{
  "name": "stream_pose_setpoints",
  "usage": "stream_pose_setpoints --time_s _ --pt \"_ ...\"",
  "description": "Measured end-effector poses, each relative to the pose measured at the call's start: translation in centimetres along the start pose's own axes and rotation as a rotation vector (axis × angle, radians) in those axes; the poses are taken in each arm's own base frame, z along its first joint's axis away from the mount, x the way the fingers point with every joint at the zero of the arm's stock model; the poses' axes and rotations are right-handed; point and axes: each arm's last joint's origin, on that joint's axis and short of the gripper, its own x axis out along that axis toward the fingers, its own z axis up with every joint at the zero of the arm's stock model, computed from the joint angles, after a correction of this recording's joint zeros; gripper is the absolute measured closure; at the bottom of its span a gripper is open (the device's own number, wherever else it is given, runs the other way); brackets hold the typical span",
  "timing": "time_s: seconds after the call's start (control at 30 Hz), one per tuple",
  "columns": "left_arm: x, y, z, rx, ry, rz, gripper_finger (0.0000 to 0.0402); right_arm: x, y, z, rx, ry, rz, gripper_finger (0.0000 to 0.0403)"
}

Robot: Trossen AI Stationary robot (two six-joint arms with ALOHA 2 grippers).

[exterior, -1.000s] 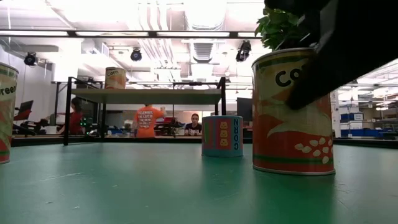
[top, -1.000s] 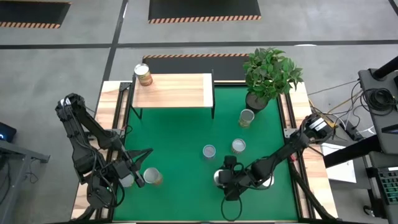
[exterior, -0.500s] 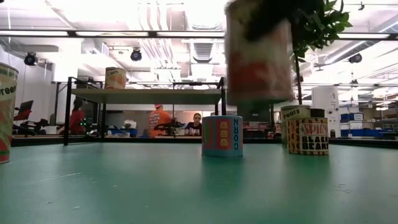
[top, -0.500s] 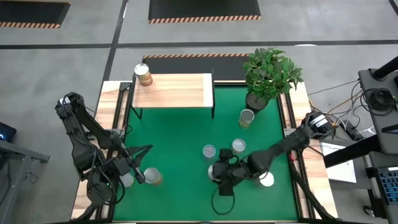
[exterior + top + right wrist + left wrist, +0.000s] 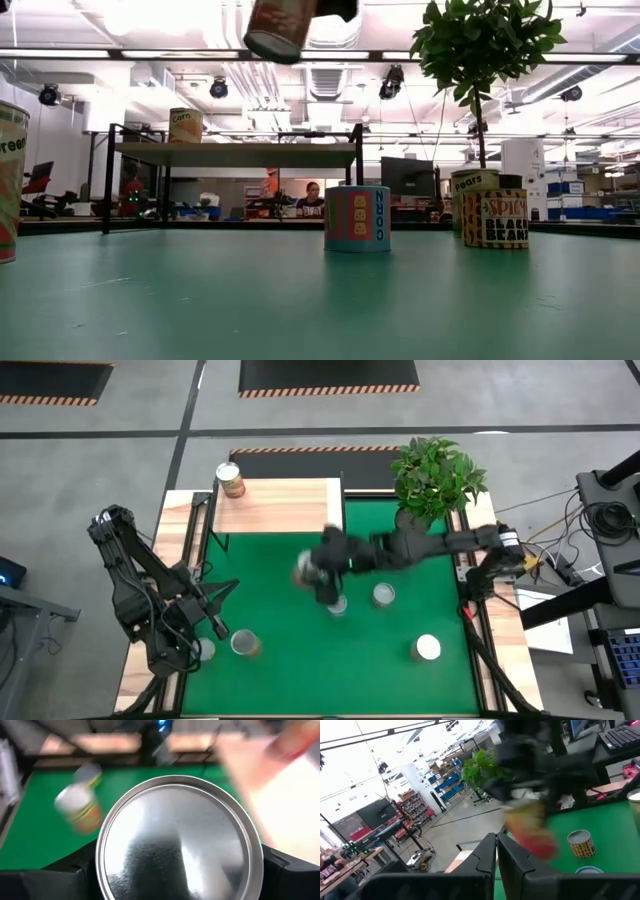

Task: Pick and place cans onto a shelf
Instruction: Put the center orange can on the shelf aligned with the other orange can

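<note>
Right gripper (image 5: 318,573) had its fingers clamped wide around a can (image 5: 305,572), holding it up in the air over the green mat (image 5: 290,660), just in front of the shelf (image 5: 280,505). Another can (image 5: 231,480) sat on the shelf's left corner. Left gripper (image 5: 212,622) was pinched closed, parked by the table's left edge

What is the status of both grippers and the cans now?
Right gripper shut on silvery-topped can, carried in the air near light wood shelf. Left gripper shut, empty, at table's left edge. One tan-labelled can on shelf.
</note>
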Motion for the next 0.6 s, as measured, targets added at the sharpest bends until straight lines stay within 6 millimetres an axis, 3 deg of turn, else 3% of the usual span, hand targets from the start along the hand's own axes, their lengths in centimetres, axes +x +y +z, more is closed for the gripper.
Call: stream_pose_setpoints --time_s 0.17,0.33,0.6 --pt "0.0 0.3 0.0 -0.008 0.000 0.000 0.0402 0.7 -5.3 2.6 -0.047 -0.087 -0.062 0.0099" --pt "0.0 0.4 0.0 -0.001 0.000 0.000 0.0402 3.1 -9.5 4.2 -0.081 -0.109 -0.065 0.0099" --pt "-0.2 0.3 -0.2 0.028 -0.004 -0.009 0.0402 6.9 -13.2 6.0 -0.102 -0.117 -0.088 0.0099"
